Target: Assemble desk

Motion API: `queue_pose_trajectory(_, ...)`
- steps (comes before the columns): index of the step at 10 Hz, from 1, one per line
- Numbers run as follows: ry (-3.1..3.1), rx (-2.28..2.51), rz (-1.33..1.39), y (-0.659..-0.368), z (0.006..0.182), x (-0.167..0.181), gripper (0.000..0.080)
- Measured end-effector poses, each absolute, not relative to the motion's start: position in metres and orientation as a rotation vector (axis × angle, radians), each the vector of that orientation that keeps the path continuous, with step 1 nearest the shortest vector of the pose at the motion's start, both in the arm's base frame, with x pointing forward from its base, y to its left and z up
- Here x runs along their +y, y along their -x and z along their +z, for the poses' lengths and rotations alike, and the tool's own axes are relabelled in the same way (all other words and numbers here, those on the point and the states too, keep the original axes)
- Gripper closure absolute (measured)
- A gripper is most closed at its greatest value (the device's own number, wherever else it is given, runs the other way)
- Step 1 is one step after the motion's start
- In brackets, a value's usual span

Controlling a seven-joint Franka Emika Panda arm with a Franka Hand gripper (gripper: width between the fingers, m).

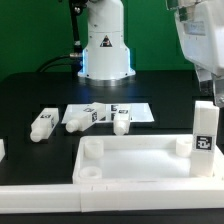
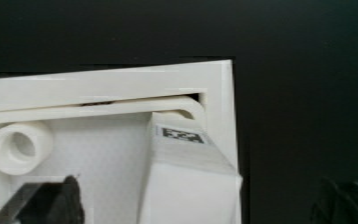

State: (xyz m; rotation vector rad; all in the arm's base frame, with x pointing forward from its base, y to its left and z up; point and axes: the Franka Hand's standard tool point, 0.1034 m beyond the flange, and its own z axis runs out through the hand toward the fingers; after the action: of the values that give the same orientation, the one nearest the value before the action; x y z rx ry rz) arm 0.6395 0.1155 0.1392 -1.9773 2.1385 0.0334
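The white rimmed tabletop [image 1: 130,158] lies at the front of the table, with a round socket [image 1: 90,147] in its corner on the exterior view's left. One white leg [image 1: 204,135] with a tag stands upright at the tabletop's corner on the exterior view's right. My gripper [image 1: 206,88] hangs just above that leg. In the wrist view the tagged leg [image 2: 190,160] sits between my fingers, next to a round socket [image 2: 16,148] of the tabletop [image 2: 105,85]. The gripper [image 2: 202,205] is open, and both fingers stand clear of the leg. Three loose legs [image 1: 42,122] [image 1: 80,117] [image 1: 122,120] lie behind the tabletop.
The marker board [image 1: 140,112] lies flat behind the tabletop, partly under two of the loose legs. The robot base [image 1: 105,50] stands at the back middle. A white piece [image 1: 2,150] shows at the exterior view's left edge.
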Motion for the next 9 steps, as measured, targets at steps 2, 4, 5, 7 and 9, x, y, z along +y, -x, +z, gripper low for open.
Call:
queue_pose_trajectory(2,2.097,2.009,-0.004,-0.632,0.143,0.102,0.015)
queue_pose_trajectory(4,2.227,1.866,-0.01,-0.606,0.151,0.075,0.015)
queue_pose_trajectory(5,2.294,1.789,-0.032,-0.6,0.149,0.063,0.015)
queue_pose_trajectory(7,2.401,1.648,-0.077,-0.6,0.146,0.059,0.015)
queue_pose_trajectory(9,2.523,1.464,-0.102,-0.599,0.145,0.058,0.015)
